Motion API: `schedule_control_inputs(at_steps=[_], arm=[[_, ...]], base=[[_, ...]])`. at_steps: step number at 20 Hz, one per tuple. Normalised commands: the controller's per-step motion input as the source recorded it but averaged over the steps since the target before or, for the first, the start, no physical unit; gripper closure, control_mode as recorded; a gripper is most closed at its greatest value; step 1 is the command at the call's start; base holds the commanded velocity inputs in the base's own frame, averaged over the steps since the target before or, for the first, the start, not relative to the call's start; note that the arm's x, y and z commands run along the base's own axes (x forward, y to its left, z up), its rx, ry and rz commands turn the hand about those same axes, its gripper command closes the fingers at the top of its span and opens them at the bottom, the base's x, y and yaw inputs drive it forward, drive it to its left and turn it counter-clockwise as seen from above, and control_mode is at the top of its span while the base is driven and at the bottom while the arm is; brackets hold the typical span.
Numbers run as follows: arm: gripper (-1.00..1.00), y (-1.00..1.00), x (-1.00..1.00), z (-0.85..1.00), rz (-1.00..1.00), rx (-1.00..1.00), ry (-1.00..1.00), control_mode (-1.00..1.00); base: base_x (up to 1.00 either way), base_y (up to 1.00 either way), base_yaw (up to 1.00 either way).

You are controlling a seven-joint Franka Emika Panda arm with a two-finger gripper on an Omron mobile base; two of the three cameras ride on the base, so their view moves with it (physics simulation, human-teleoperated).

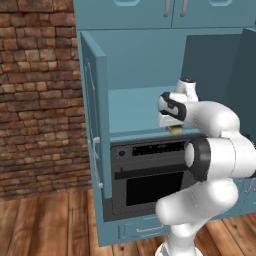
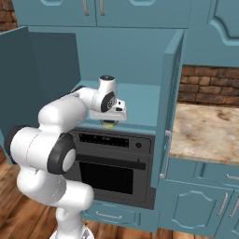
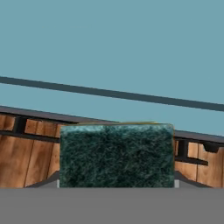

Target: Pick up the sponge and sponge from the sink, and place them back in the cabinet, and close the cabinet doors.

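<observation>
One sponge (image 3: pixel 116 155), clamped in end effector (image 2: pixel 110 122) above teal cabinet (image 1: pixel 135 107) shelf; two doors (image 1: pixel 93 125) open; wood floor (image 1: pixel 50 222), brick wall (image 1: pixel 35 95).

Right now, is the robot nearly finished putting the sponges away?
Not yet. The gripper is shut on a sponge at the front edge of the cabinet shelf, so that one is in hand, not set down. I can't see the other sponge. Both doors are open, so closing them is left.

Teal cabinet (image 2: pixel 140 100); sponge (image 3: pixel 116 155) (dark green face)
</observation>
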Motion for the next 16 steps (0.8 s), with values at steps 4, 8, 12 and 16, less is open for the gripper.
schedule_control_inputs(at_steps=[4,8,12,16], arm=[[1.00,0.00,0.58,0.00,0.00,0.00,0.00,-1.00],[1.00,0.00,0.55,0.00,0.00,0.00,0.00,-1.00],[1.00,0.00,0.49,0.00,0.00,0.00,0.00,-1.00],[1.00,0.00,0.39,0.00,0.00,0.00,0.00,-1.00]], base=[[0.00,0.00,0.00],[0.00,0.00,0.00],[0.00,0.00,0.00],[0.00,0.00,0.00]])
